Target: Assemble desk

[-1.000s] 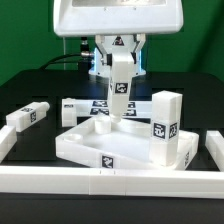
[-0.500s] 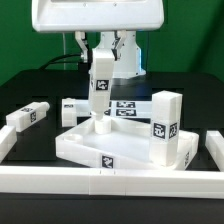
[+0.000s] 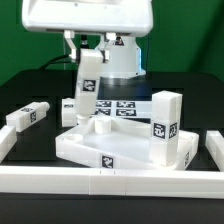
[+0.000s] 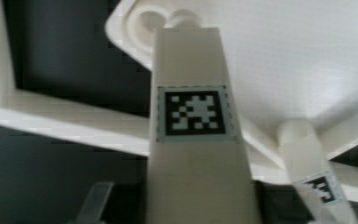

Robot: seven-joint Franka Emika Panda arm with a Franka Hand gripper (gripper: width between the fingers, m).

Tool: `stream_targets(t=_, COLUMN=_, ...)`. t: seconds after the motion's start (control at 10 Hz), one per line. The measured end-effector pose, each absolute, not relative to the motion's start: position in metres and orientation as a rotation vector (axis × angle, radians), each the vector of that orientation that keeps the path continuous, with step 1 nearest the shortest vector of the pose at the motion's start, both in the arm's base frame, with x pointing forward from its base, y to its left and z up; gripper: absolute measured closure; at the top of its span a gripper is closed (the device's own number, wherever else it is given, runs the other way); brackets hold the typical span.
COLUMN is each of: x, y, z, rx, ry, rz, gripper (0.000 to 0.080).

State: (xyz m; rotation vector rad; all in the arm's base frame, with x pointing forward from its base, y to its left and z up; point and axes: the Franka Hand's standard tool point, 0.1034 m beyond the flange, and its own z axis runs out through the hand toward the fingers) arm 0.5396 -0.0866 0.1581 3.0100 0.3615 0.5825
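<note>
Exterior view: gripper (image 3: 88, 56), upper centre, jaws part-closed on the held leg (image 3: 88, 90). The leg is tilted, its lower end over the desk panel (image 3: 110, 152) at the rear-left corner, probably lining up for a socket. Upright leg (image 3: 165, 127) stands at the panel's right corner.
Wrist view: held leg, tag facing the camera, panel beneath.

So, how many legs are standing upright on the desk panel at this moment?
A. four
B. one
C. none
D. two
B: only one upright leg stands on the panel, at its corner on the exterior view's right. The held leg hangs tilted over the far side, and another leg lies on the table.
</note>
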Motion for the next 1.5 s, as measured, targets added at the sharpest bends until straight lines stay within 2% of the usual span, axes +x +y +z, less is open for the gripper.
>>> stream_targets(t=0.5, x=0.539, y=-0.087, z=0.156, rx=3.032, ry=0.309, rz=0.571, gripper=0.0511)
stream_targets(t=0.7, x=0.535, y=-0.09, z=0.148, rx=3.118, ry=0.322, rz=0.461, gripper=0.0511)
stream_targets(t=1.1, x=0.561, y=-0.082, z=0.15, rx=3.139, ry=0.323, rz=0.457, gripper=0.0511)
stream_targets(t=1.5, x=0.559, y=-0.084, z=0.148, rx=3.14, ry=0.321, rz=0.451, gripper=0.0511)
